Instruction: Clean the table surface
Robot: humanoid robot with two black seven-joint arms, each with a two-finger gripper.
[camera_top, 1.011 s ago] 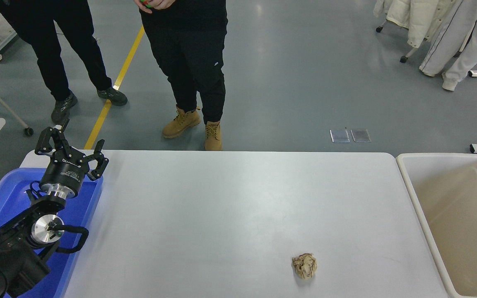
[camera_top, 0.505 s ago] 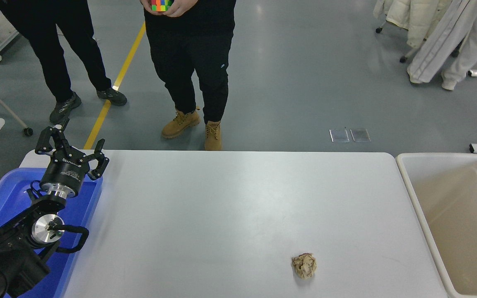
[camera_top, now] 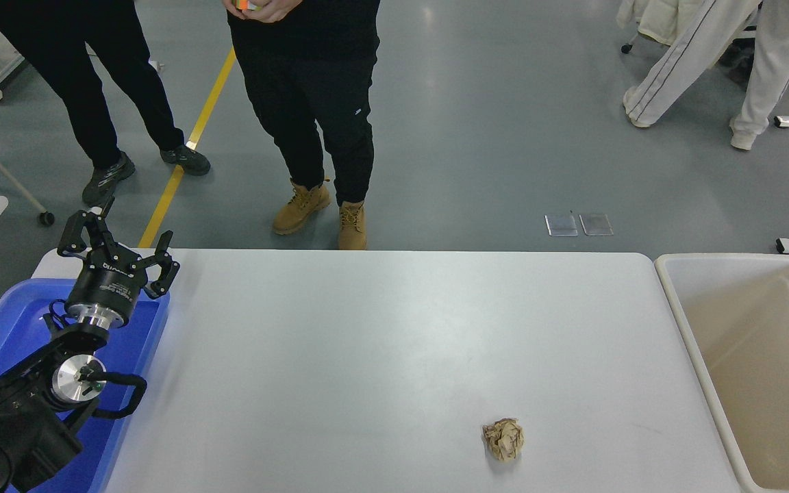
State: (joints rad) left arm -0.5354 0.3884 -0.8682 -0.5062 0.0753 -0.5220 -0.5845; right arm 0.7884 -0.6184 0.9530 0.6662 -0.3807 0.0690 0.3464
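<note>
White worktop (camera_top: 381, 329) fills the middle, a crumpled brown paper ball (camera_top: 503, 439) lying near its front edge. The left gripper (camera_top: 118, 245) hovers released over a blue tray (camera_top: 4, 322). A beige bin (camera_top: 757, 356) stands at the right.

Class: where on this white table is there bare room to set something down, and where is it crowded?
The table surface is bare from the blue tray across to the beige bin, except one crumpled paper ball near the front right. The left gripper crowds the far-left corner.
</note>
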